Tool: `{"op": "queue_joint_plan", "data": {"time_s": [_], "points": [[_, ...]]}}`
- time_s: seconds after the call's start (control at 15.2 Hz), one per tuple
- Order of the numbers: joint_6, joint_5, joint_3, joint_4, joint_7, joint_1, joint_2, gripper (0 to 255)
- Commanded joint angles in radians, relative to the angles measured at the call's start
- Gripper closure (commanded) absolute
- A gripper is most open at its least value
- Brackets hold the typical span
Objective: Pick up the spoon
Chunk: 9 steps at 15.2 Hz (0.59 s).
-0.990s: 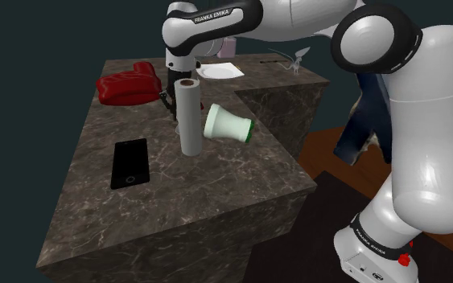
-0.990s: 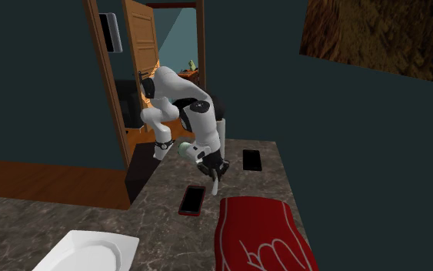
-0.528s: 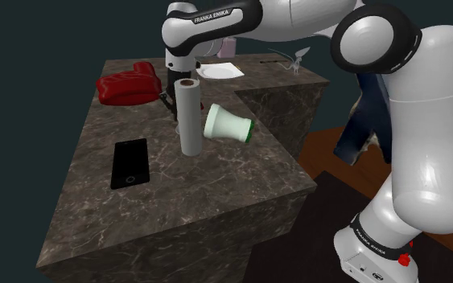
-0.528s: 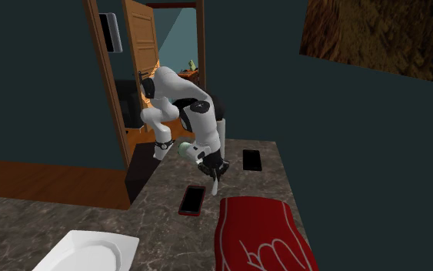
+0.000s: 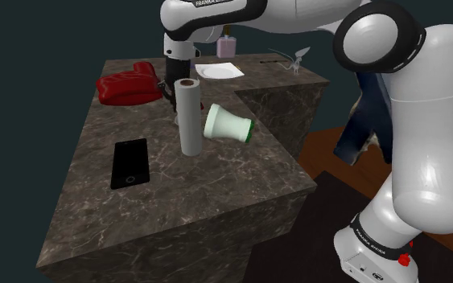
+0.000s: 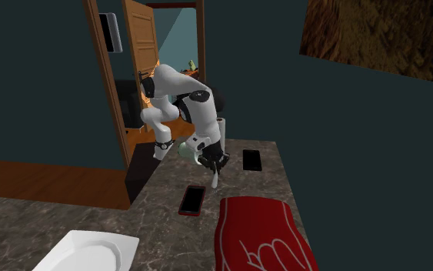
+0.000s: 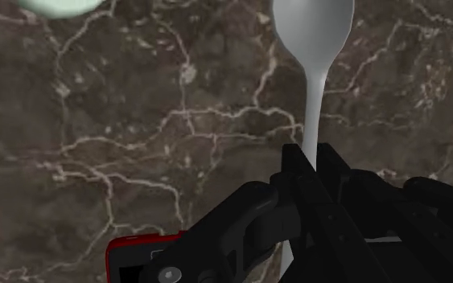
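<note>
A pale grey spoon [image 7: 314, 48] points away from the hand, its handle clasped between the black fingers of my gripper [image 7: 310, 165]. In the second exterior view the spoon [image 6: 217, 179] is held roughly level in the gripper [image 6: 216, 167], a little above the dark marble counter [image 6: 161, 208]. In the shoulder view the gripper [image 5: 170, 90] sits behind the upright paper roll [image 5: 188, 116], which hides the fingertips and the spoon.
Beside the roll a pale cup with a green rim [image 5: 228, 125] lies on its side. Near the front lies a black phone [image 5: 129, 162], and a red-cased phone [image 6: 192, 200] lies under the hand. A red cloth [image 5: 128, 83] and a white plate [image 5: 220, 71] are at the back.
The arm has risen, and the gripper has lifted the spoon up off the counter. The other objects have not moved.
</note>
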Motion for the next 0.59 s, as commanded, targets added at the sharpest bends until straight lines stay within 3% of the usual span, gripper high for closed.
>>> {"op": "queue_joint_plan", "data": {"time_s": [0.0, 0.53], "points": [[-0.025, -0.001, 0.001, 0.025, 0.005, 0.002, 0.0, 255], [-0.108, -0.003, 0.002, 0.111, 0.018, 0.005, 0.002, 255]]}}
